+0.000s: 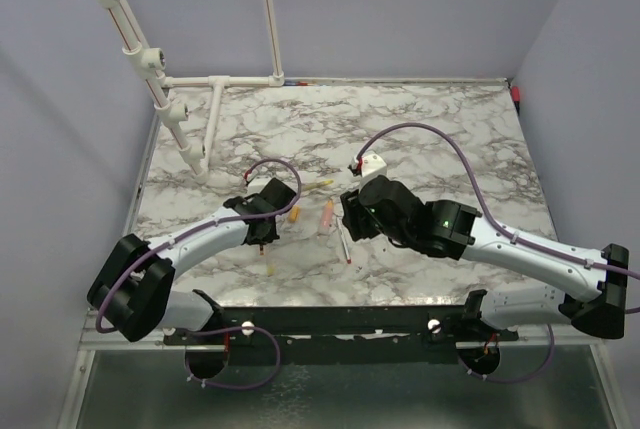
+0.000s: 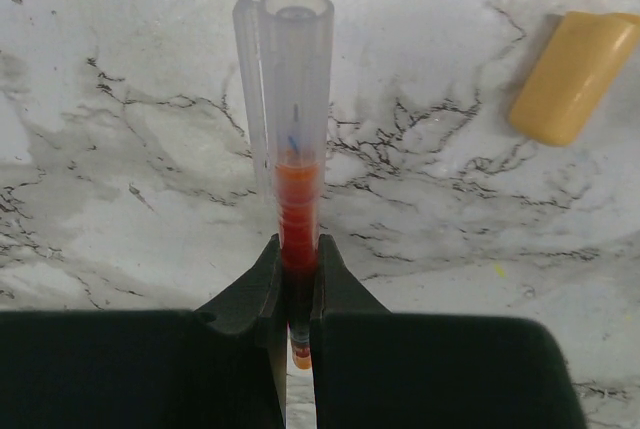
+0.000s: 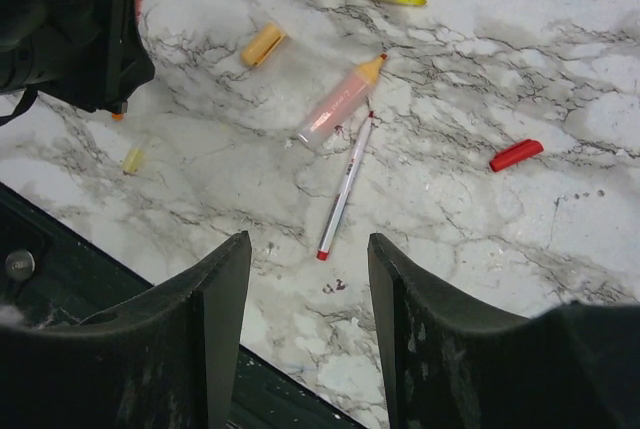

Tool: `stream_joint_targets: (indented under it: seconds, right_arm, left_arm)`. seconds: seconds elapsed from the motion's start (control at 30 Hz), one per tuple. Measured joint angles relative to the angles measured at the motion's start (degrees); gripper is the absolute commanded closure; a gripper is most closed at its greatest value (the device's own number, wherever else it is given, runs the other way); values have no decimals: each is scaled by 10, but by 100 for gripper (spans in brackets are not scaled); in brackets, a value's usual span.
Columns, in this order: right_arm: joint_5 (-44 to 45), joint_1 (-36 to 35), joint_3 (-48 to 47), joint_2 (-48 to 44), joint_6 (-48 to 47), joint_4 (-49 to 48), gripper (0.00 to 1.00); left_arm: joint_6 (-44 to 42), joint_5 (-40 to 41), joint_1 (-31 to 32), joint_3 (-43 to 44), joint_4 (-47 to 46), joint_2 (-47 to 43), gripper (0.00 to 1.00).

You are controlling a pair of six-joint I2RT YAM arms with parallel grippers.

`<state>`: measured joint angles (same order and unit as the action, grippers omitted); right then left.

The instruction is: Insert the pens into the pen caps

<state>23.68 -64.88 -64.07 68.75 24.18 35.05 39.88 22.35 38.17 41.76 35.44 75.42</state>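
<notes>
Thin pen (image 3: 343,189) lies mid-table, a pink pen (image 3: 338,101) just beside its 12 o'clock end. The left gripper (image 2: 297,261) is clamped on an orange pen (image 2: 297,199), with a yellow cap (image 2: 573,77) at 2 o'clock. The right gripper (image 3: 308,249) is half open and empty, the thin pen at its 12 o'clock.

Robot test cell, lab-type setup. Marble-patterned table (image 1: 450,129) boxed in by plain grey-lavender walls (image 1: 60,99). White plastic pipe frame (image 1: 215,81) rigged at the far left corner. Two cabled robot arms, left arm (image 1: 200,234) and right arm (image 1: 520,244), bolted to a black rail (image 1: 340,321) at the near edge.
</notes>
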Motion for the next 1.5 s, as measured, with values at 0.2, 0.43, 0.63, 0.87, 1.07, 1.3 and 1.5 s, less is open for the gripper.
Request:
stream_joint_targets:
  seconds: [0.2, 0.43, 0.63, 0.87, 1.07, 1.3, 1.5]
  right_arm:
    - [-20, 0, 12, -1, 7, -3, 45]
    - [-35, 0, 14, -1, 10, -7, 45]
    - [-37, 0, 14, -1, 11, -7, 45]
    - [-40, 1, 14, 0, 11, -7, 44]
    - [-40, 1, 14, 0, 12, -7, 43]
    - [-40, 1, 14, 0, 14, -6, 42]
    - [-40, 1, 14, 0, 15, -6, 41]
  left_arm:
    - [0, -1, -34, -24, -21, 19, 100]
    - [-2, 0, -50, -26, -34, 34, 90]
    - [-8, 0, -52, -26, -42, 36, 77]
    - [-12, 4, -52, -26, -45, 36, 69]
    - [-15, 8, -55, -25, -45, 36, 64]
    - [-20, 7, -55, -21, -40, 35, 57]
    - [-31, -9, -55, 2, -18, 5, 47]
